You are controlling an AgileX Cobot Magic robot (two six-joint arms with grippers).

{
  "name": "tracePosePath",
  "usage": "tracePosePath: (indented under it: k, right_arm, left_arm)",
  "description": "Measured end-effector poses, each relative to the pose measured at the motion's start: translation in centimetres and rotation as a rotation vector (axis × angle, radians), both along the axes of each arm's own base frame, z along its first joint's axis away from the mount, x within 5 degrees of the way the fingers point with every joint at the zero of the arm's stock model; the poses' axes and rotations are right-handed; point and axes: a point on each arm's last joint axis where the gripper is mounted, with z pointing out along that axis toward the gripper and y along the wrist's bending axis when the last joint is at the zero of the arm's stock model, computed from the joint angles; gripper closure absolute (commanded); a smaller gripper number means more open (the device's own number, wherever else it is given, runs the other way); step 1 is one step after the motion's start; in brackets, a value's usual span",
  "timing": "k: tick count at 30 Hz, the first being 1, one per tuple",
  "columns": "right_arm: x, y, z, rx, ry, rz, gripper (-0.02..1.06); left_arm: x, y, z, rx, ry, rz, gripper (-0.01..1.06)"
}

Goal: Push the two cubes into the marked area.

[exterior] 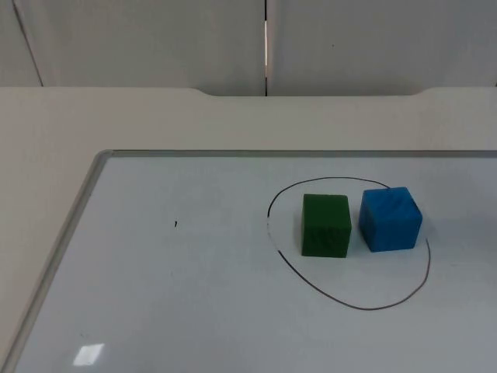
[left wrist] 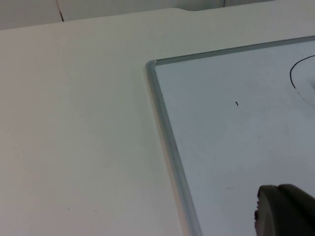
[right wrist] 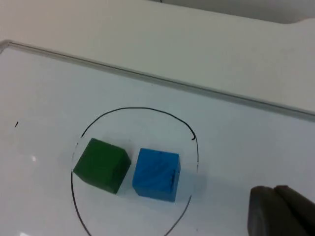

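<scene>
A green cube (exterior: 326,225) and a blue cube (exterior: 390,219) stand side by side on the whiteboard, a narrow gap between them. Both sit inside the hand-drawn black loop (exterior: 353,305), in its far half. In the right wrist view the green cube (right wrist: 102,165) is close to the line and the blue cube (right wrist: 156,174) stands beside it. My right gripper (right wrist: 280,211) hovers off to the side of the blue cube, clear of it. My left gripper (left wrist: 285,211) hangs well short of the whiteboard's far left corner, well away from both cubes.
The whiteboard's metal frame (exterior: 78,210) runs along the left and far sides, with bare table beyond it. A tiny black mark (exterior: 175,224) lies on the board left of the loop. The grey partition wall (exterior: 155,39) closes the back.
</scene>
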Motion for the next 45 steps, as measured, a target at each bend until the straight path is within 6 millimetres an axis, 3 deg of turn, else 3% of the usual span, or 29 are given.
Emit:
tracePosePath:
  k: [11,15,23,30,38,45]
  right_arm:
    - [-6.1,-1.4,-0.9,0.014,-0.027,0.008,1.05]
    - [-9.5,-2.0,-0.7,0.018,-0.047,0.024,1.05]
    - [-14.2,-3.2,-1.5,0.001,-0.114,0.035,1.05]
    - [-18.0,-4.8,-2.2,-0.012,-0.147,-0.033,1.05]
    - [-20.9,-5.5,-2.6,0.024,-0.225,-0.055,1.05]
    - [-20.9,-5.7,-3.6,0.005,-0.207,-0.07,1.05]
  left_arm:
    - [0.0,0.0,0.0,0.0,0.0,0.0,1.05]
    - [0.0,0.0,0.0,0.0,0.0,0.0,1.05]
    - [0.0,0.0,0.0,0.0,0.0,0.0,1.05]
    - [0.0,0.0,0.0,0.0,0.0,0.0,1.05]
    - [0.0,0.0,0.0,0.0,0.0,0.0,1.05]
    - [0.0,0.0,0.0,0.0,0.0,0.0,1.05]
